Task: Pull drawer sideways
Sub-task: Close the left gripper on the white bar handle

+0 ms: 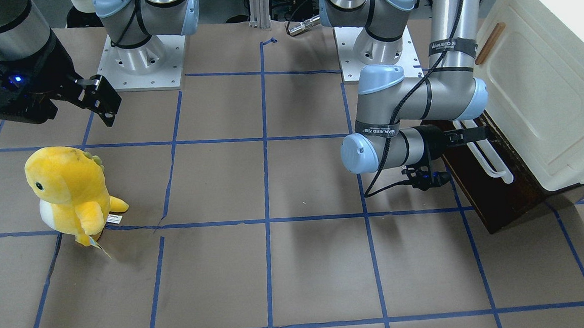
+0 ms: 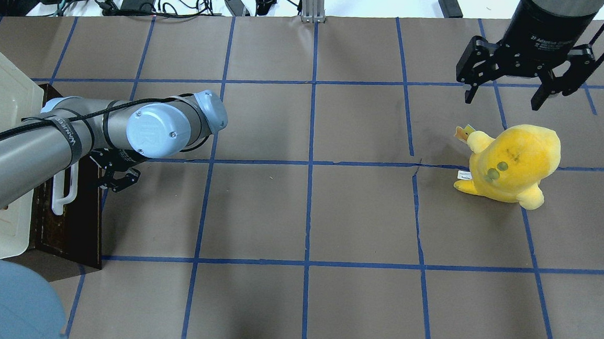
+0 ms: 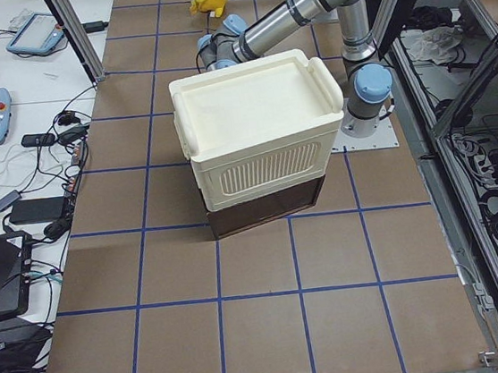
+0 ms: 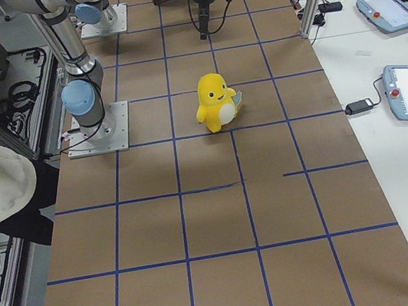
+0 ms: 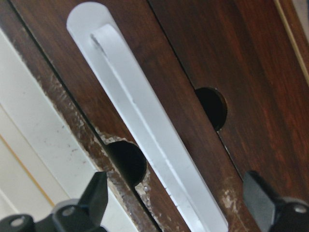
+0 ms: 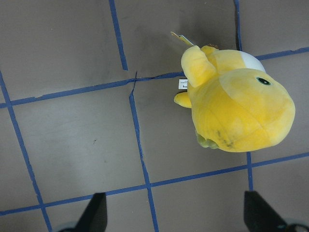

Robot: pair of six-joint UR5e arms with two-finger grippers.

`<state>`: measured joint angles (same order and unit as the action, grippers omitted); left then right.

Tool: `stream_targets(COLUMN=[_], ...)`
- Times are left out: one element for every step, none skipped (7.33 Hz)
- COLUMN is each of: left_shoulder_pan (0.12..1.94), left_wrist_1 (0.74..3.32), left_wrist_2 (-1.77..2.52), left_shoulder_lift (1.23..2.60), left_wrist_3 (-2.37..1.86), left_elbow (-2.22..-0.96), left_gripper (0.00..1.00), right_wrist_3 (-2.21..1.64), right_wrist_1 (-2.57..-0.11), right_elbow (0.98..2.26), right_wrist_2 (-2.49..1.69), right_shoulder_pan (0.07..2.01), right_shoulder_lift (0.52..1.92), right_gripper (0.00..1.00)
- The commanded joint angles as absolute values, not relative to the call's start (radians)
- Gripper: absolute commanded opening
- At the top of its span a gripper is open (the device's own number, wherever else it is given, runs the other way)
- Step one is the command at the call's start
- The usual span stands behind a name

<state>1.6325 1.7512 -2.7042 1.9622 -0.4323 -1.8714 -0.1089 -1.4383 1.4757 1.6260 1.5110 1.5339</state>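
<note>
The drawer [image 1: 502, 202] is dark brown wood and sits at the foot of the cream cabinet [image 1: 546, 92]. Its long white bar handle [image 1: 492, 159] runs along the front. My left gripper [image 1: 475, 133] is at the handle's far end. In the left wrist view the handle [image 5: 145, 135] lies between the two black fingertips [image 5: 96, 198], and the jaws stand open on either side of it without touching. The drawer's pale inside does not show. My right gripper [image 2: 516, 93] is open and empty, hanging above the table.
A yellow plush toy [image 2: 512, 161] stands below my right gripper, also in the right wrist view [image 6: 236, 106]. The cabinet door has a small wooden handle [image 1: 490, 43]. Brown paper with blue tape lines covers the table [image 2: 304, 217].
</note>
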Motion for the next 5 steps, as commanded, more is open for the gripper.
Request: stream_targets(left_shoulder_pan=[1.631, 1.631, 1.631, 1.631, 1.631], left_wrist_1=[1.752, 1.752, 1.752, 1.752, 1.753], left_wrist_2=[-2.707, -2.707, -2.706, -2.706, -2.706], left_shoulder_lift=[1.976, 1.977, 1.977, 1.983, 1.983], left_wrist_3=[-0.457, -0.46, -0.462, -0.48, -0.495], left_elbow=[-1.871, -1.868, -1.868, -1.87, -1.871], left_gripper=[0.58, 0.37, 0.26, 0.23, 0.16], right_wrist_3=[-0.109, -0.109, -0.109, -0.109, -0.109], right_wrist_1=[-1.439, -1.439, -1.439, -1.439, -1.439], right_elbow=[1.476, 1.476, 1.476, 1.476, 1.476], right_wrist_2=[1.626, 1.626, 1.626, 1.626, 1.626], right_shoulder_pan=[1.511, 1.509, 1.511, 1.511, 1.511], right_shoulder_lift=[1.534, 1.534, 1.534, 1.534, 1.534], right_gripper=[1.0, 1.0, 1.0, 1.0, 1.0])
